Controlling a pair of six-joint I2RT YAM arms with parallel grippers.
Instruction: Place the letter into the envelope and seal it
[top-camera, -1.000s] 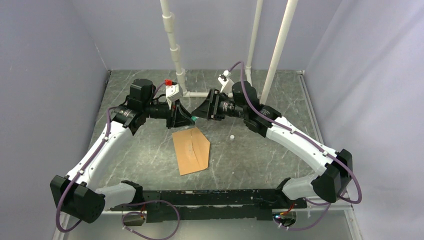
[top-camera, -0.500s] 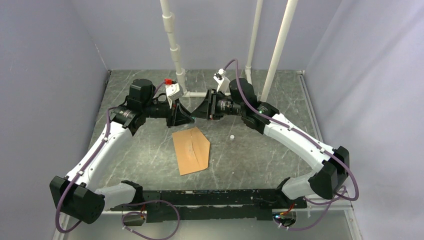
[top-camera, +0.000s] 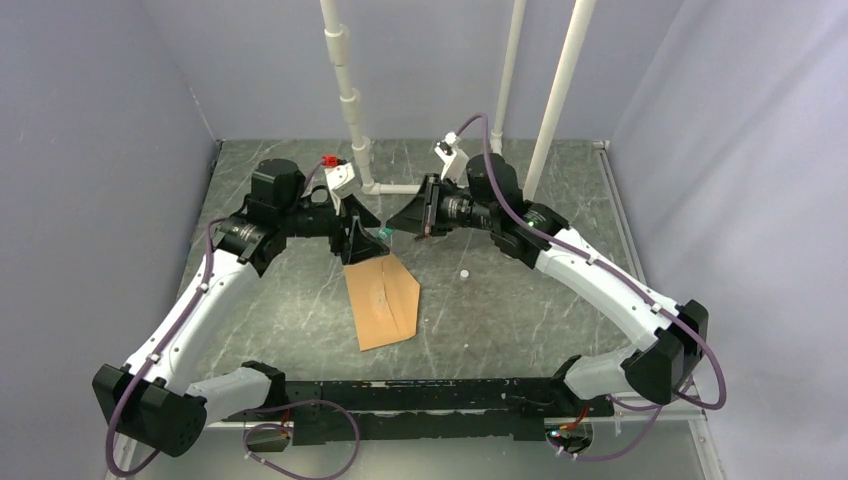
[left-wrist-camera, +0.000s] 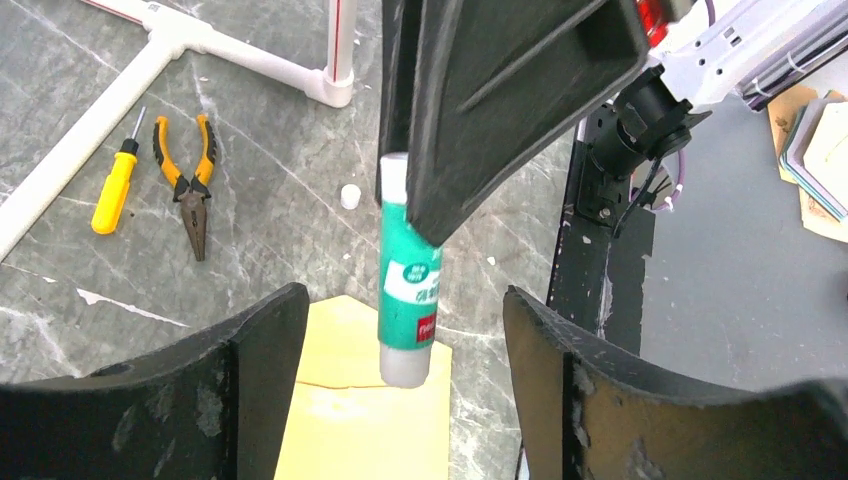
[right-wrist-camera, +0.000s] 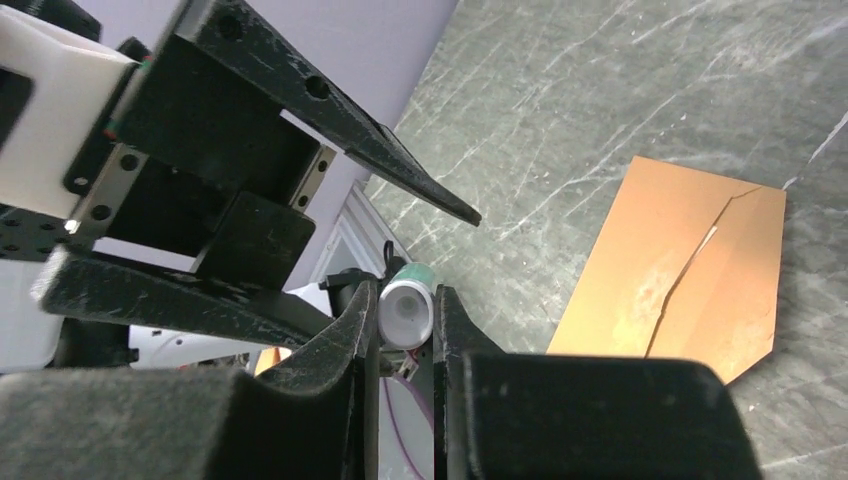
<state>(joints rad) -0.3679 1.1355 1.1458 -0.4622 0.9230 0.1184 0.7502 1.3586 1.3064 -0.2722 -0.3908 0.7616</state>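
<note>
The brown envelope (top-camera: 382, 300) lies flat on the table, its pointed flap end toward the two grippers; it also shows as the envelope (left-wrist-camera: 360, 420) and the envelope (right-wrist-camera: 670, 270). The letter is out of view. My right gripper (top-camera: 397, 226) (right-wrist-camera: 405, 300) is shut on a green-and-white glue stick (right-wrist-camera: 405, 312), which hangs high above the table as the glue stick (left-wrist-camera: 408, 270). My left gripper (top-camera: 366, 232) (left-wrist-camera: 403, 295) stands open, its fingers on either side of the stick and apart from it.
A yellow screwdriver (left-wrist-camera: 115, 185) and orange-handled pliers (left-wrist-camera: 190, 190) lie beside the white pipe frame (left-wrist-camera: 180, 40) at the back. A small white cap (top-camera: 465, 272) sits on the table right of the envelope. The pipe uprights (top-camera: 350, 100) rise behind the grippers.
My left gripper has opened and let go of the glue stick. My right gripper has closed on it. The envelope has not moved.
</note>
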